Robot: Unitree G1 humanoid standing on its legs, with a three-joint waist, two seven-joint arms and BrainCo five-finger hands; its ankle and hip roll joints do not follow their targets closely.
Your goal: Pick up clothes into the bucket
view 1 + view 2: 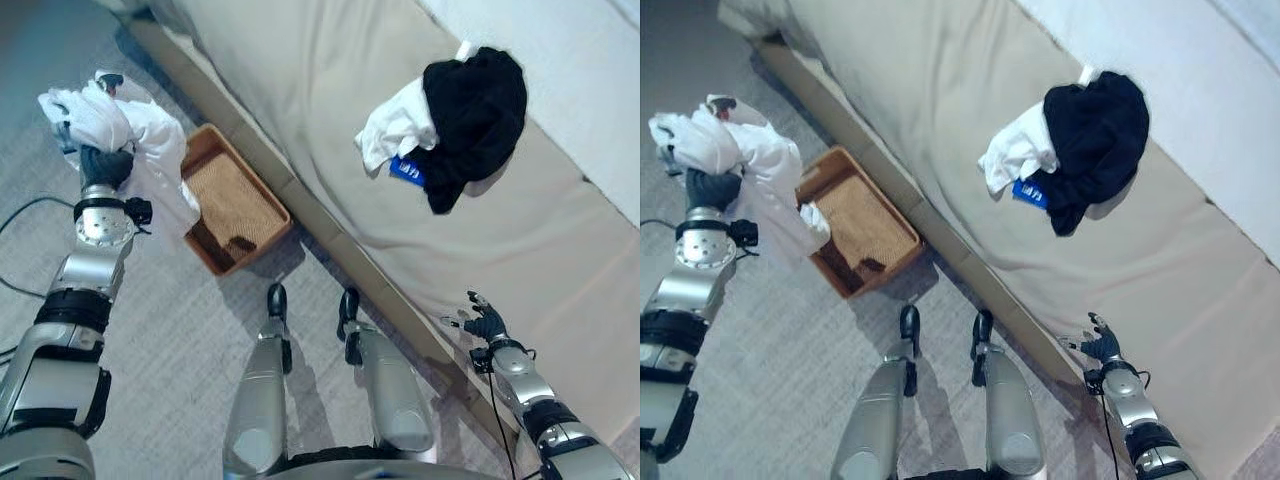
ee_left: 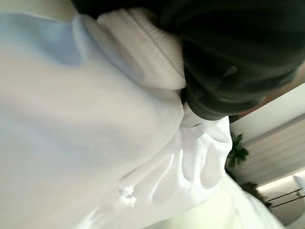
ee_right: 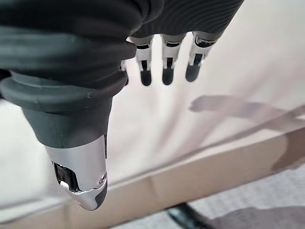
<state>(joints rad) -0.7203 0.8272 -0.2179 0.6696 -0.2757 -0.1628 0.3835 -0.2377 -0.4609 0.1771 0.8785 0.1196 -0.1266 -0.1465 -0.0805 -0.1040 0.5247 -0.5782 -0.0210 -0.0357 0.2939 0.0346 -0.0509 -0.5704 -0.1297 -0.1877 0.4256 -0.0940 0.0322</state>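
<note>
A beige bed (image 1: 300,90) runs diagonally across the scene, its edge bordering a grey carpeted floor (image 1: 170,330). On the bed lies a heap of black and white clothes (image 1: 455,120) with a small blue patch showing. On the floor, just beside the bed's edge, sits a brown woven basket (image 1: 232,205).

both eye views look steeply down from the head, sharing the basket (image 1: 236,206) on the floor, the bed (image 1: 330,120) and its clothes pile (image 1: 1072,150). the left wrist view sits pressed close against white cloth (image 2: 86,143). the right wrist view looks along its right hand (image 3: 164,57), near the bed's edge.
</note>
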